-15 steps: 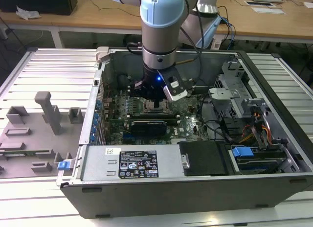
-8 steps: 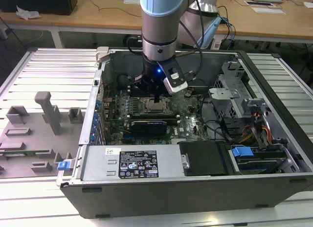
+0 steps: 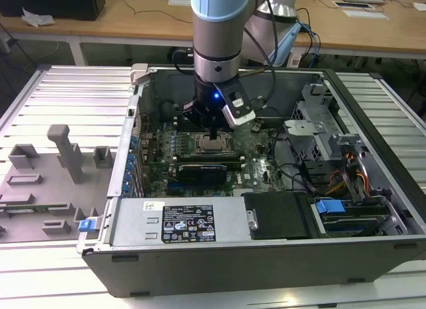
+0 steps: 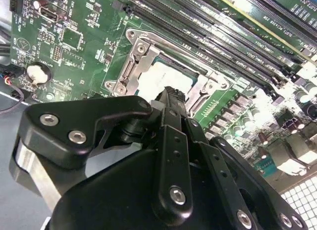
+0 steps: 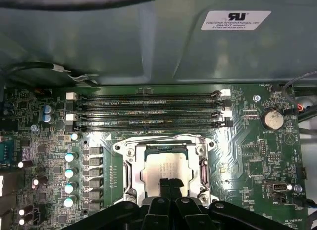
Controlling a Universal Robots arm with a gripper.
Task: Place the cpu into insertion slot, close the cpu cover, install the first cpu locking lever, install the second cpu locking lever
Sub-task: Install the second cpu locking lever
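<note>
**Tool poised directly over the seated cpu**

While the cpu [image 5: 166,171] lies flat in the insertion slot [image 5: 130,176] with the cpu cover [image 5: 166,139] framing it, the tool [image 5: 170,186] hangs straight above its near edge, fingers pressed together and holding nothing, tips just above the lid.

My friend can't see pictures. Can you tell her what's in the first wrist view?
A black gripper hangs over a pale silver chip that sits in a square metal socket on a green circuit board. Its jaws look shut, with their tips just above the chip's near edge. Beyond the socket run four long dark memory slots, then the grey wall of the computer case.
</note>
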